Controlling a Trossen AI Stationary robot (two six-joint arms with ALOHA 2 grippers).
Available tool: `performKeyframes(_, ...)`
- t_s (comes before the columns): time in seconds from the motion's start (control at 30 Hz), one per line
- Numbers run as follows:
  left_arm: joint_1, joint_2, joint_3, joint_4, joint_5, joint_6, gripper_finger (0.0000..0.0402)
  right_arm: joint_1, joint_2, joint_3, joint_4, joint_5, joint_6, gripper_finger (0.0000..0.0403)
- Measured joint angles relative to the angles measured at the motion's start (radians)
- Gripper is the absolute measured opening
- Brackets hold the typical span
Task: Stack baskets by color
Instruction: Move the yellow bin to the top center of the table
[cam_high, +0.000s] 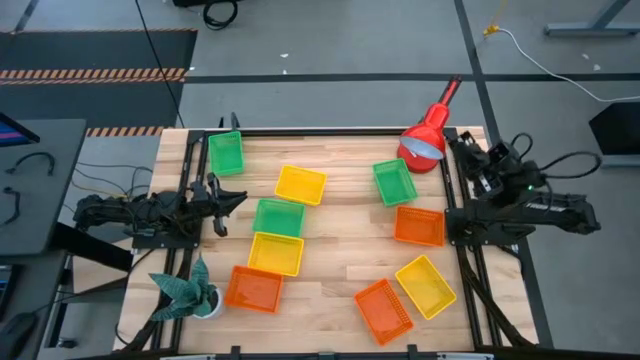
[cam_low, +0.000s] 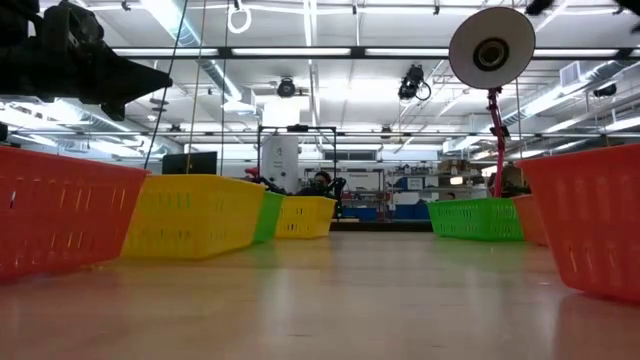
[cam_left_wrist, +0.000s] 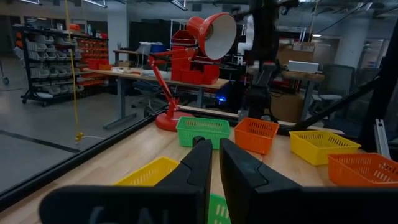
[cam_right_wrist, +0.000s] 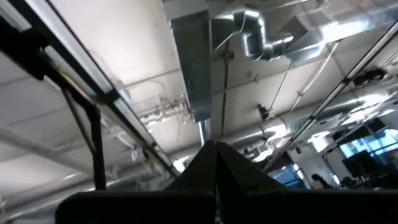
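Note:
Nine mesh baskets rest bottom-down on the wooden table. On the left half are a green one (cam_high: 226, 152), a yellow one (cam_high: 301, 184), a green one (cam_high: 278, 216), a yellow one (cam_high: 276, 253) and an orange one (cam_high: 254, 288). On the right half are a green one (cam_high: 395, 181), an orange one (cam_high: 419, 226), a yellow one (cam_high: 426, 286) and an orange one (cam_high: 383, 310). My left gripper (cam_high: 238, 198) (cam_left_wrist: 215, 152) hangs level at the left edge, shut and empty. My right gripper (cam_high: 468, 150) (cam_right_wrist: 216, 146) is raised at the right edge, tipped up toward the ceiling, shut and empty.
A red cone-shaded lamp (cam_high: 428, 140) stands at the far right corner, next to my right arm. A small potted plant (cam_high: 190, 292) sits at the near left corner. A black frame (cam_high: 340, 131) borders the table. Bare wood (cam_high: 340, 250) lies between the two groups of baskets.

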Motion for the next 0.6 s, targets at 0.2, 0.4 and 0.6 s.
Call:
performKeyframes(0.2, 0.0, 0.0, 0.0, 0.0, 0.0, 0.0, 0.0038, 0.048, 0.271, 0.354, -0.424, -0.054, 0.094, 0.0003)
performKeyframes(0.4, 0.0, 0.0, 0.0, 0.0, 0.0, 0.0, 0.0031, 0.073, 0.626, 0.687, -0.82, -0.182, 0.131, 0.0003)
performKeyframes(0.6, 0.0, 0.0, 0.0, -0.001, 0.0, 0.0, 0.0033, 0.073, 0.956, 0.954, -1.087, -0.349, 0.004, 0.0008)
